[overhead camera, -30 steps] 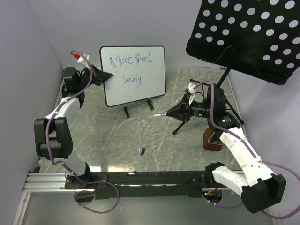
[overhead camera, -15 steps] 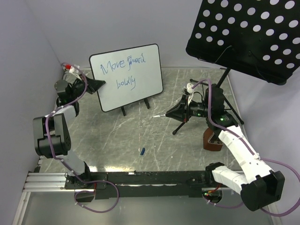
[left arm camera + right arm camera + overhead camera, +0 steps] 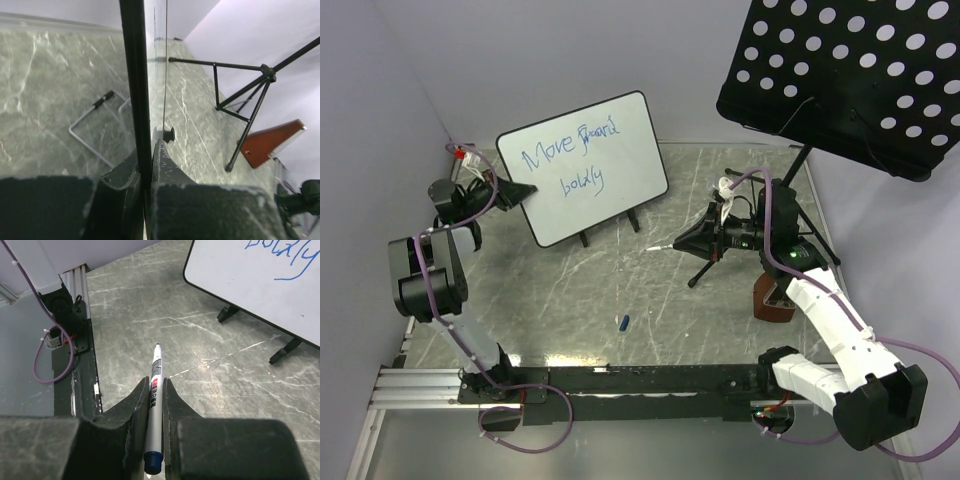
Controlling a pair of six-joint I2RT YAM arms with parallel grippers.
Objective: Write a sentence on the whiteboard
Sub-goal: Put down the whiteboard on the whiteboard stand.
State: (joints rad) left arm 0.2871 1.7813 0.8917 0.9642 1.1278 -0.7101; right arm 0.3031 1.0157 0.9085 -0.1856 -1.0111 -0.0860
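The whiteboard [image 3: 605, 195] stands tilted at the back left, its left side lower than its right. The sentence [image 3: 570, 152] runs across it in blue, in two lines. My left gripper [image 3: 525, 190] is shut on the board's left rim. The left wrist view shows that black rim [image 3: 134, 75] edge-on, pinched where my left gripper [image 3: 147, 150] closes. My right gripper [image 3: 685, 240] hovers right of the board, shut on a white marker [image 3: 156, 385] whose bare tip points left, past the front of the whiteboard [image 3: 250, 285]. The sentence [image 3: 280, 255] shows only its lower strokes there.
A blue marker cap [image 3: 623, 322] lies on the marble table [image 3: 570, 290]. A black perforated music-stand panel [image 3: 840, 70] overhangs the back right, its tripod [image 3: 715, 265] by my right gripper. A red-brown block [image 3: 772, 300] sits near the right arm. The board's black feet [image 3: 586, 238] rest below it.
My left gripper has swung left and pulled the whiteboard with it, tipping the board's left side down. The right arm and marker have not moved.
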